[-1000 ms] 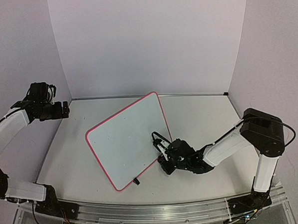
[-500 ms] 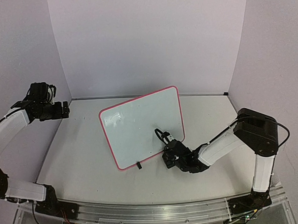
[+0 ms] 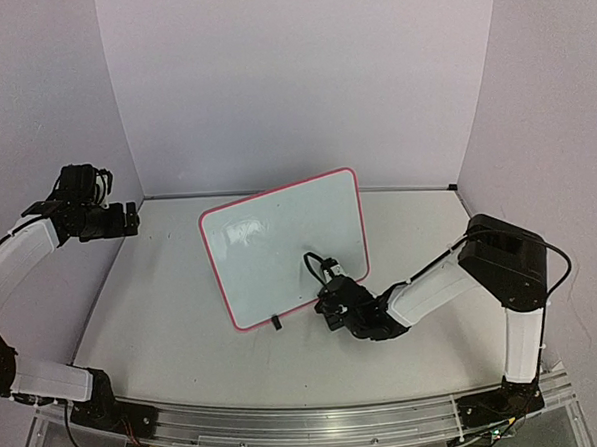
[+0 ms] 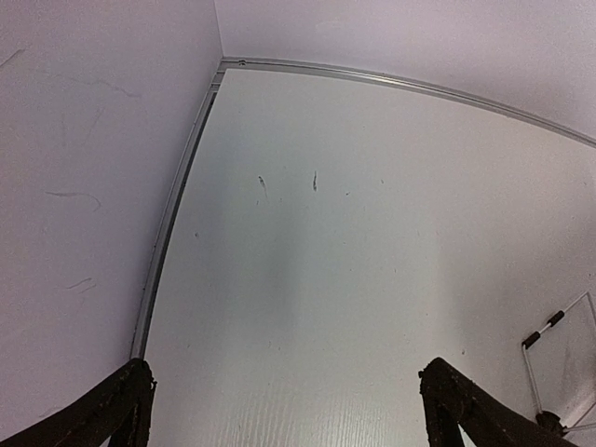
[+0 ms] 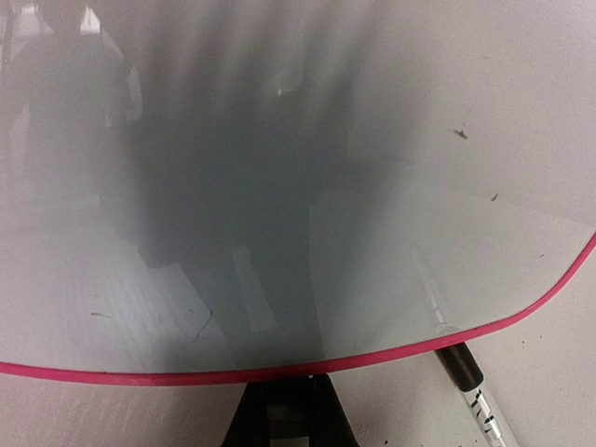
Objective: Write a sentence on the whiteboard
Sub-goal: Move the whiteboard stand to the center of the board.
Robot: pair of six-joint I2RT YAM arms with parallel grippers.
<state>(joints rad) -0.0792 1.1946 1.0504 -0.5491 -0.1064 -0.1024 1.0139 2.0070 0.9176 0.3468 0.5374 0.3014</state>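
Note:
The whiteboard [image 3: 280,249], white with a thin pink-red frame, stands tilted up on its lower edge in mid-table, face toward the arms. A black clip foot [image 3: 276,323] shows at its bottom edge. My right gripper [image 3: 329,308] is low on the table, shut on the board's lower right edge. In the right wrist view the board [image 5: 279,186] fills the frame and my right gripper [image 5: 289,402] meets its pink rim. My left gripper [image 3: 130,219] hangs open, far to the left near the side wall. In its own view the left gripper [image 4: 289,410] has only bare table between its fingers.
A black-capped marker [image 5: 472,384] lies on the table, partly under the board's right corner. Purple-white walls close the table [image 3: 163,321] at the back and both sides. A thin white wire frame with black grips shows at the left wrist view's lower right.
The whiteboard has swung to a less slanted angle, turning with the right gripper, which slid slightly left. The left arm has not moved.

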